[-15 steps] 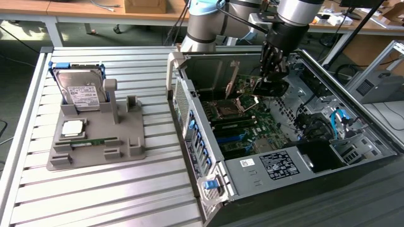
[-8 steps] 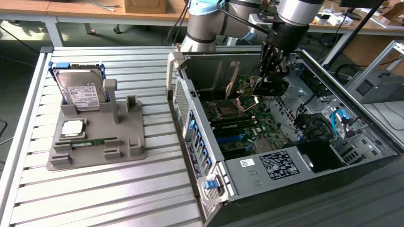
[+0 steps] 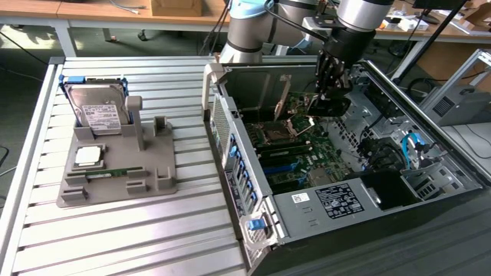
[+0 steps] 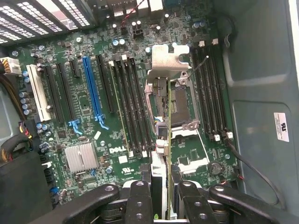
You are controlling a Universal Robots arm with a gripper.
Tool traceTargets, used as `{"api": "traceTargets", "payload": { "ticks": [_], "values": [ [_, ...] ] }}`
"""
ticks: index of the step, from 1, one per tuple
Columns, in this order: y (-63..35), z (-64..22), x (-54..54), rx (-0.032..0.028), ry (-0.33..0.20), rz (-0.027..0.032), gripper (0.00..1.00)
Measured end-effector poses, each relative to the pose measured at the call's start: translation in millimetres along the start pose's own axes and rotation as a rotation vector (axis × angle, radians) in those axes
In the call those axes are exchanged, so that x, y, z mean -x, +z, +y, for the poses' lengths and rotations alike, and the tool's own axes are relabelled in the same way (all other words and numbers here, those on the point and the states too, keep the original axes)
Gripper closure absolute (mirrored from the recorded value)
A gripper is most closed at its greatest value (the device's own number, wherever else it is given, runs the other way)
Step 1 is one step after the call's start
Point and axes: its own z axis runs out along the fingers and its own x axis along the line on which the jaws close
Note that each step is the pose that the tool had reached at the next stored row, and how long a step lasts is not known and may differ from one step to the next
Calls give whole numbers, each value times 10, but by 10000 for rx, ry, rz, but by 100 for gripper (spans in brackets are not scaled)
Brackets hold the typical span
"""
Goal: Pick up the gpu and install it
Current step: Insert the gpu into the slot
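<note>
Gripper: we see its 2 fingers clenched on the gpu.
Motherboard: we see it beyond the fingertips.

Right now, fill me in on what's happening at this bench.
The robot arm's tool grips the gpu edge-on and holds it above the motherboard inside the open computer case. The card appears to hang clear of the board, not seated in any slot. At the exterior view's left, a gray tray holds a hard drive and a memory stick.
</note>
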Motion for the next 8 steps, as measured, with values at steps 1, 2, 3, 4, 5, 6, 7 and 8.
{"api": "traceTargets", "payload": {
  "ticks": [1,2,3,4,5,6,7,8],
  "values": [
    [0,0,0,0,-31,-1,73],
    [0,0,0,1,-61,-1,73],
    [0,0,0,1,-92,-2,73],
    [0,0,0,1,-121,-3,73],
    [0,0,0,2,-153,-4,73],
    [0,0,0,2,-180,-5,73],
    [0,0,0,2,-218,-6,73],
    [0,0,0,2,-255,-7,73]
  ]
}}
